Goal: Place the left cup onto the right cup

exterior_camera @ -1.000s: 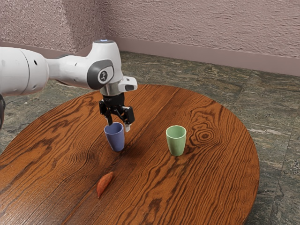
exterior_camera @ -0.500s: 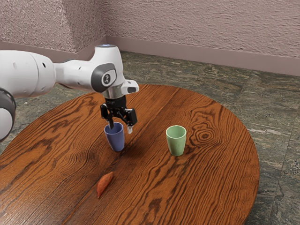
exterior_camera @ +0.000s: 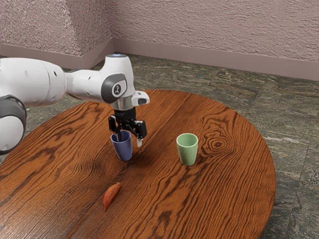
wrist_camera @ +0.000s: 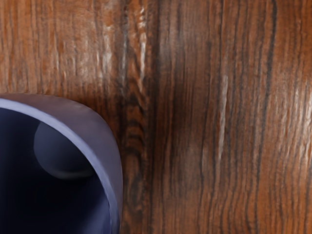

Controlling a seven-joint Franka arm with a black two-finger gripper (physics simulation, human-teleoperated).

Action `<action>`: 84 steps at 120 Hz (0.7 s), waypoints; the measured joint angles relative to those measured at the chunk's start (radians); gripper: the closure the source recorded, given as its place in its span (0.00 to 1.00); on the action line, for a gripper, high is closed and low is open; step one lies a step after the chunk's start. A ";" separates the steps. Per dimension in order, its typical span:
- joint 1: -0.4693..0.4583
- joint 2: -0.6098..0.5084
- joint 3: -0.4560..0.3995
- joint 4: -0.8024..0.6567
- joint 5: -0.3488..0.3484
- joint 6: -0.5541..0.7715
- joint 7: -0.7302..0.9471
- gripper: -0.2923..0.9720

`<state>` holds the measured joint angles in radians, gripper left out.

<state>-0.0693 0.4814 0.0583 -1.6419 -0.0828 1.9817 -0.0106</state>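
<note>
A blue cup (exterior_camera: 122,148) stands upright on the round wooden table (exterior_camera: 219,189), toward the exterior view's left. A green cup (exterior_camera: 187,149) stands upright to its right, well apart from it. My gripper (exterior_camera: 128,138) is down at the blue cup's rim and open. One finger dips inside the cup and the other hangs outside its right-hand wall, so the wall sits between them with a gap. In the wrist view the blue cup's rim (wrist_camera: 95,131) and dark inside lie just under my hand.
An orange, carrot-like piece (exterior_camera: 111,195) lies on the table in front of the blue cup. Bare wood stretches between the two cups and toward the table's right edge. Stone floor surrounds the table.
My hand has sunk lower over the blue cup, so one finger now reaches inside the rim. Both cups stand where they were.
</note>
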 joint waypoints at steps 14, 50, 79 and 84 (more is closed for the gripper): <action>0.000 0.017 0.000 0.011 0.000 0.000 -0.004 0.27; 0.000 0.042 0.000 0.037 0.000 0.016 -0.012 0.30; 0.000 0.044 0.001 0.038 0.001 0.021 -0.016 0.43; 0.000 0.044 0.002 0.038 0.001 0.022 -0.016 0.45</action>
<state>-0.0690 0.5250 0.0598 -1.6040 -0.0816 2.0035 -0.0269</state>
